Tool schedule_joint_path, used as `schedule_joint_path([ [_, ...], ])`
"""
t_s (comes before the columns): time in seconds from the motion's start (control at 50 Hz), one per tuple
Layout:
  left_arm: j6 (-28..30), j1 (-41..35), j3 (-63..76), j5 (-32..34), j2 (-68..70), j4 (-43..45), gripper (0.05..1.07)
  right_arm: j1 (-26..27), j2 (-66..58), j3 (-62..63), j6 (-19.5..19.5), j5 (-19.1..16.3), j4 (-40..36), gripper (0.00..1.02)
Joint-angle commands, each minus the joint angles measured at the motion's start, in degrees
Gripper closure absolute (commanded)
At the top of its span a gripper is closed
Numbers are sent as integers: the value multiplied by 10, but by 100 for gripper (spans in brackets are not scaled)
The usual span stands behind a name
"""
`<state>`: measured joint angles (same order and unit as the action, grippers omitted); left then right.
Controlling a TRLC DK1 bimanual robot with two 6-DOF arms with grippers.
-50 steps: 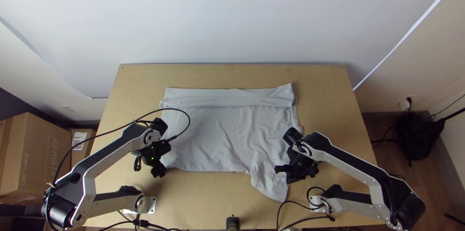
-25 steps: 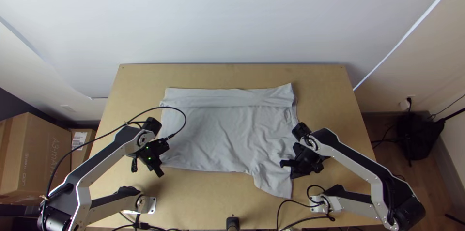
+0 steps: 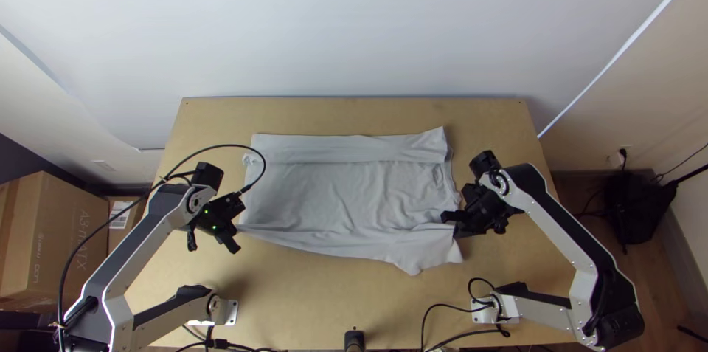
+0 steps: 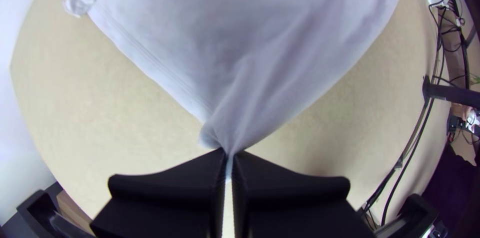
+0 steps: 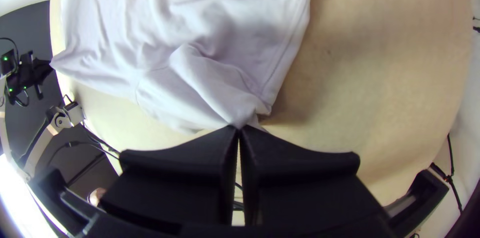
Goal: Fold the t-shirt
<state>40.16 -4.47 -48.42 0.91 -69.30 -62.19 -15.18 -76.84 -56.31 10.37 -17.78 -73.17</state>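
"Where's the shirt (image 3: 332, 190) going?"
"It's lying mid-table (image 3: 354, 304), but its near edge is now shifting toward the far side."
"Who's pulling?"
"The left gripper (image 4: 229, 152) and right gripper (image 5: 239, 128) are both pinching cloth, fingers closed tight. Looks like another fold's beginning."

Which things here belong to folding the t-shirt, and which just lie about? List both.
For the job:
- t-shirt
- left gripper and right gripper, both pinching its cloth

Lying about:
- large cardboard box, far left
- black bag-like item, far right
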Motion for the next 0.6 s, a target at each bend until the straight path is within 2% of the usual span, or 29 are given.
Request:
schedule_joint_path([
  [0.0, 12, 3, -32, 6, 7, 12, 105, 2, -19, -28, -11, 3, -14, 100],
  [0.18, 15, 14, -63, 9, -13, 44, 105, 19, -50, -65, -25, 4, -14, 100],
  [0.34, 13, 42, -103, 61, -51, 58, 105, 39, -88, -117, -35, 6, -14, 100],
  [0.58, -15, 61, -167, 91, -104, 96, 105, 57, -155, -220, -47, 17, -14, 100],
])
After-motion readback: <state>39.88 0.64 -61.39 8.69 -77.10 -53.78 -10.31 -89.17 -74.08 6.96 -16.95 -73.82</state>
